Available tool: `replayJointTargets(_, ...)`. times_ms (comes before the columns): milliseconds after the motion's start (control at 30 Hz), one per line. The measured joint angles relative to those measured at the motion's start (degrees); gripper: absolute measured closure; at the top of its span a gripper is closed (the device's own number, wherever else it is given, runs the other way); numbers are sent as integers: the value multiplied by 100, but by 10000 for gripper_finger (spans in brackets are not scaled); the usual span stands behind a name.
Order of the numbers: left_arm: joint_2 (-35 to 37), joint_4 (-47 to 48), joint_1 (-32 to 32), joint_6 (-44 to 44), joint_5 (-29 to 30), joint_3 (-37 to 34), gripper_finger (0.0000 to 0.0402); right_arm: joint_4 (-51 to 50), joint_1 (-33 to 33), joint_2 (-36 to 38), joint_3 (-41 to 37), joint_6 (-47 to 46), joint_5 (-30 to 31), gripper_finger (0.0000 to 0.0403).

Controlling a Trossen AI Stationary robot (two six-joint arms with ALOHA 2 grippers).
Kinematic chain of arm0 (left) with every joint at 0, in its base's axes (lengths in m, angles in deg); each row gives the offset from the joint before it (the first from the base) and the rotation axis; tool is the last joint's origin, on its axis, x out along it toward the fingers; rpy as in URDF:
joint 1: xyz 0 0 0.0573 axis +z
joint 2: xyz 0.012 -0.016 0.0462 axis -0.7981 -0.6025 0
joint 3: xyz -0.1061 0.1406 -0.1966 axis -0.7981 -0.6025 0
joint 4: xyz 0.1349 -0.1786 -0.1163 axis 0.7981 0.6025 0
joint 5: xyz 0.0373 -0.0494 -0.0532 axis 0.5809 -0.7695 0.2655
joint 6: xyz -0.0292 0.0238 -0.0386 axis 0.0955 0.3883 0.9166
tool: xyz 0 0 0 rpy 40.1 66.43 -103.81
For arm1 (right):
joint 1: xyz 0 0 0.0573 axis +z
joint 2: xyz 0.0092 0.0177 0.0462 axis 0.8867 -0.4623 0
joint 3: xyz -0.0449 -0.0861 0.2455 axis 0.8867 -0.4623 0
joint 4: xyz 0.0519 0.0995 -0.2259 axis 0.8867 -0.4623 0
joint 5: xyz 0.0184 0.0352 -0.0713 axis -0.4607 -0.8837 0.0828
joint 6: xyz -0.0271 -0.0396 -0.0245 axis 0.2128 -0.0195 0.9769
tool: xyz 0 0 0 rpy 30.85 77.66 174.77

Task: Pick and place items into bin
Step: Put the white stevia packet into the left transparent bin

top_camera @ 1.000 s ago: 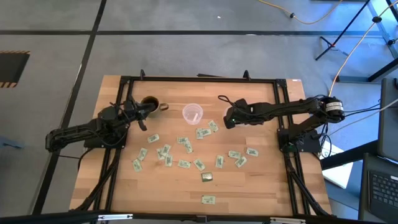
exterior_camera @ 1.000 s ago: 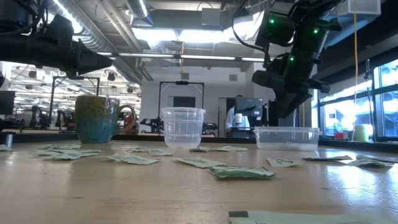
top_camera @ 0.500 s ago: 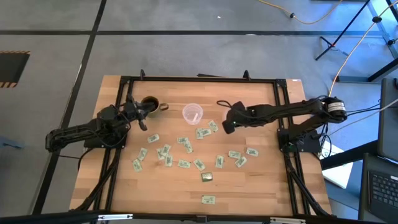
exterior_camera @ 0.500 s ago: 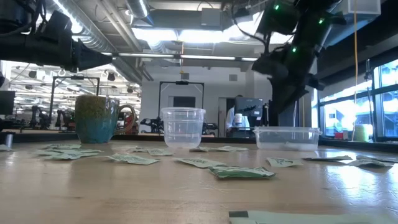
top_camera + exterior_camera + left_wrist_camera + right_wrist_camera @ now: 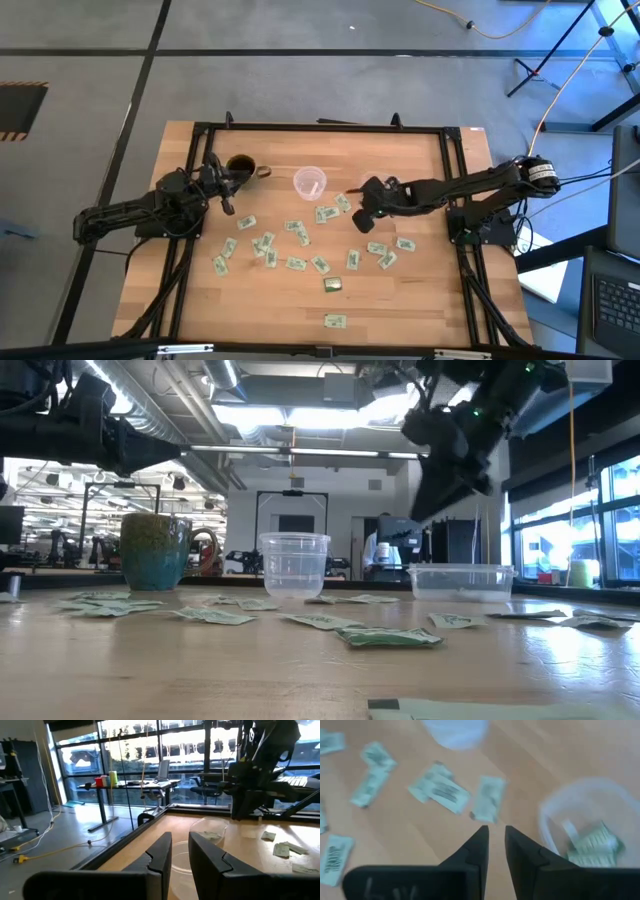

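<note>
One light wooden counter [image 5: 420,300] carries everything, with two dark arms over it. The right gripper [image 5: 496,832] hangs above the counter's middle, just beside the shallow clear plastic bin [image 5: 460,580]; its fingers stand a narrow gap apart and grasp nothing. The left gripper [image 5: 179,840] waits near the counter's far left part, close to the teal-and-olive ceramic mug [image 5: 240,165], its fingers likewise slightly parted and empty. Between mug and bin stands the clear plastic cup [image 5: 309,182]. Some small green-and-white wrapped packets [image 5: 296,264] lie scattered flat on the counter nearer than the cup, among them one darker olive-gold packet [image 5: 333,284]. A few packets [image 5: 592,845] already lie inside the bin.
</note>
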Motion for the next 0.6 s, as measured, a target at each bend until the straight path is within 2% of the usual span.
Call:
replayJointTargets(133,0,-2,0,0,0,0,343,471,60,0,0,787,-9,336)
replayJointTargets(333,0,2,1,-6,-65,0,342,478,185,-2,0,936,-7,336)
replayJointTargets(433,-4,2,1,-91,-518,0,335,483,320,-2,0,570,-274,336)
replayJointTargets(600,-186,-138,-1,431,-1453,0,302,285,583,-2,0,-151,-610,336)
